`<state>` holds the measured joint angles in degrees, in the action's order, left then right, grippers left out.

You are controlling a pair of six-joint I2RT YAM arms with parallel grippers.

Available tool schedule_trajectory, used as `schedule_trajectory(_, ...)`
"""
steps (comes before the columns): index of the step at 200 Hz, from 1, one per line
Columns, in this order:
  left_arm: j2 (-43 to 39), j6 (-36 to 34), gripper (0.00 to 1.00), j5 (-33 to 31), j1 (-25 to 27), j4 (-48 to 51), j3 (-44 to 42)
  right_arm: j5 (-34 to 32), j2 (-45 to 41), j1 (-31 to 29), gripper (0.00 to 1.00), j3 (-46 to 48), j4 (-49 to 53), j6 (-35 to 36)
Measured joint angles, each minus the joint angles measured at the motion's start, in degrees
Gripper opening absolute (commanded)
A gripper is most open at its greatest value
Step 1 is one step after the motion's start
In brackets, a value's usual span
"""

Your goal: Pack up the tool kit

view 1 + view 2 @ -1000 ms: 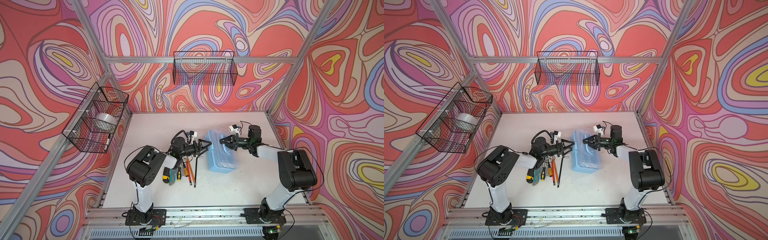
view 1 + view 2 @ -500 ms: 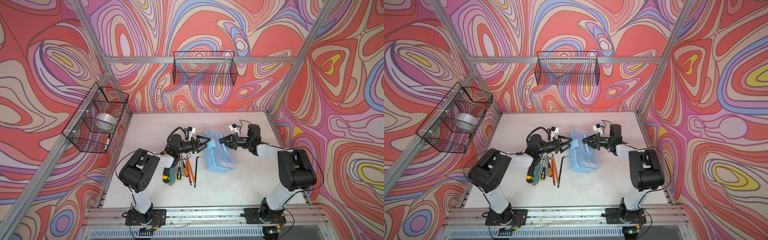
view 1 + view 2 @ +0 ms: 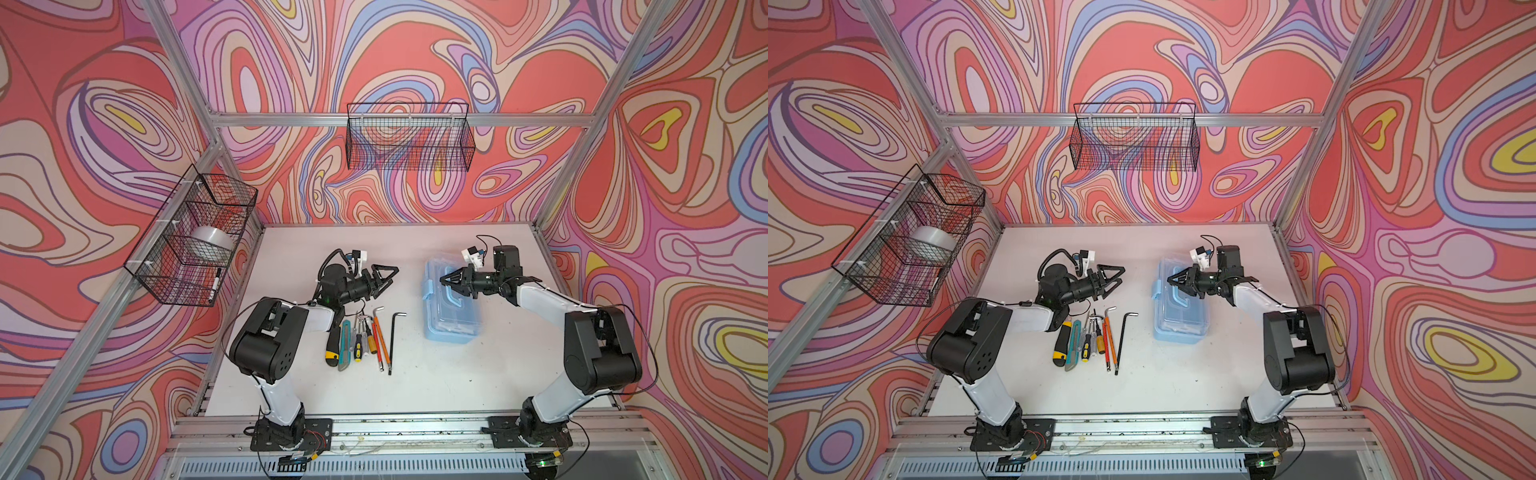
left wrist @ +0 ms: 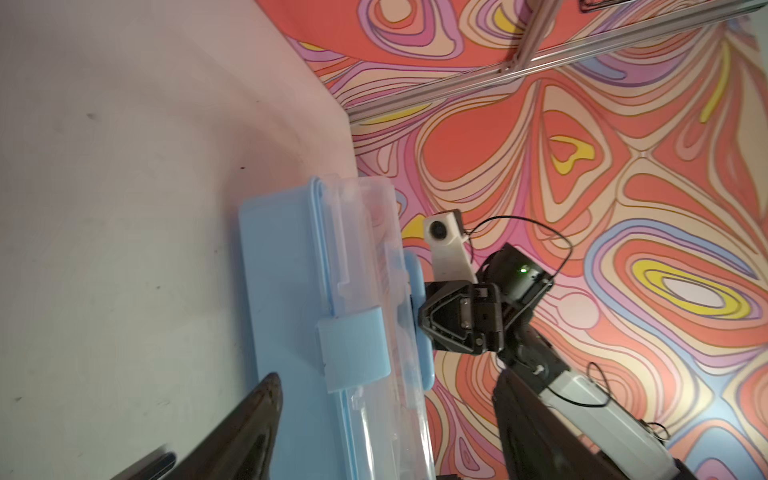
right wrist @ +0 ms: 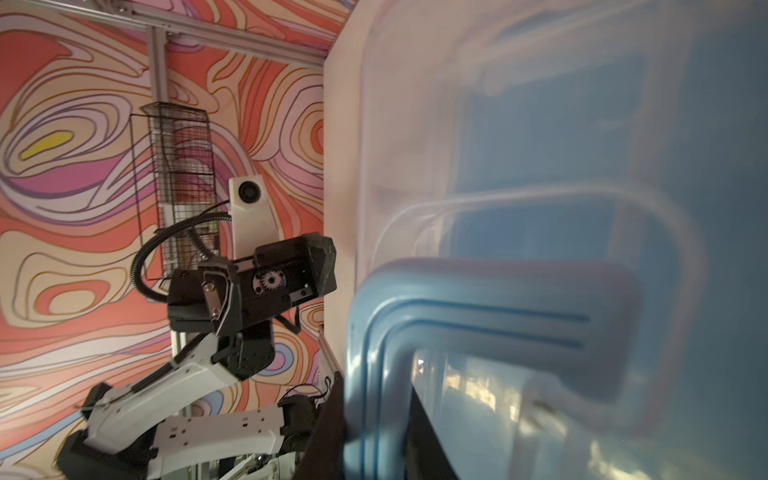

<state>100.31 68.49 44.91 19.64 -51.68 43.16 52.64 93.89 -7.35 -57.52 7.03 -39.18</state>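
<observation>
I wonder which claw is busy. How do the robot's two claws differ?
The left gripper is wide open and holds nothing; the right gripper is shut on the blue handle of the tool case. The left hangs over the table, the right over the case. Both are black and point toward each other.

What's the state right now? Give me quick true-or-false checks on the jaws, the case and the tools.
1. The left gripper has its jaws open and empty. True.
2. The tool case has its lid raised. False: the clear lid lies shut on the base.
3. The right gripper is shut on the case's handle. True.
4. The tools are packed inside the case. False: they lie on the table, left of it.
5. The tape roll lies on the table. False: it sits in the side basket.
</observation>
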Motion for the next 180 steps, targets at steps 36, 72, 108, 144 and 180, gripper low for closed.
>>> schedule_trajectory(36,-3.69,-7.43,0.84,-2.71,0.92,13.92,4.57,-10.12,0.87,-4.09,0.0,-4.74,10.19,4.42)
schedule_trajectory(72,-4.11,-10.49,0.85,-4.17,2.47,20.13,8.74,-8.76,0.83,-4.68,0.0,-4.74,10.14,4.61)
schedule_trajectory(108,-4.11,-12.26,0.86,-4.68,5.01,23.96,11.26,-3.89,0.5,-3.74,0.0,-4.74,9.11,3.96)
schedule_trajectory(144,-4.07,-12.94,0.9,-4.9,5.53,25.27,11.63,2.73,-1.25,-2.34,0.0,-4.02,3.3,-0.74)
schedule_trajectory(180,-2.56,-12.98,0.92,-4.9,6.34,25.75,14.23,7.32,-1.95,-1.97,0.0,-1.66,-5.57,-6.67)
